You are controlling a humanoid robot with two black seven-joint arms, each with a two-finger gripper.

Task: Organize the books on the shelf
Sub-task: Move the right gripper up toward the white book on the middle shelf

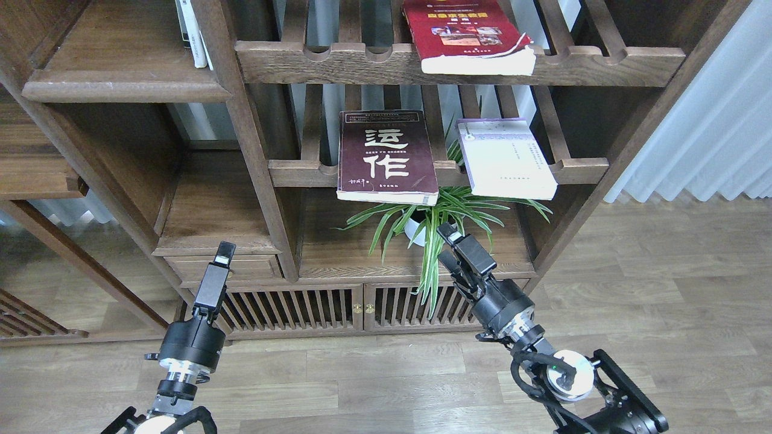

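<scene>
The dark maroon book with white characters lies flat on the middle slatted rack, its front hanging over the rail. The pale white-lavender book lies to its right on the same rack. The bright red book lies on the upper slatted rack. The solid plank shelf is at the upper left. My left gripper points up in front of the low drawer, empty; its fingers read as one slab. My right gripper is open and empty, below the maroon book among the plant leaves.
Thin white-spined books stand at the right end of the plank shelf. A potted green plant sits under the middle rack by my right gripper. A lower solid shelf, a slatted cabinet and a curtain are in view.
</scene>
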